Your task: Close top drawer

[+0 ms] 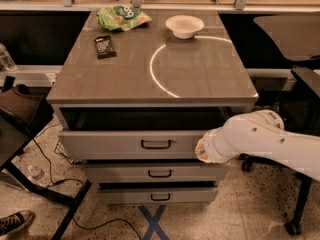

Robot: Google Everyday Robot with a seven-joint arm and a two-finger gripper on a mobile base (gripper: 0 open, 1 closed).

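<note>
The top drawer (115,145) of the grey cabinet stands pulled out a little, with a tall flat grey front and a small dark bar handle (156,144). A dark gap shows above its front. My white arm (265,144) reaches in from the right. My gripper (201,150) is at the arm's tip, against the right part of the top drawer's front, and is mostly hidden behind the wrist.
Two shallower drawers (157,173) sit below, also slightly out. On the cabinet top (200,79) lie a white bowl (184,25), a green bag (122,17) and a dark packet (104,46). A chair (300,84) stands at right; cables and a dark stand are at left.
</note>
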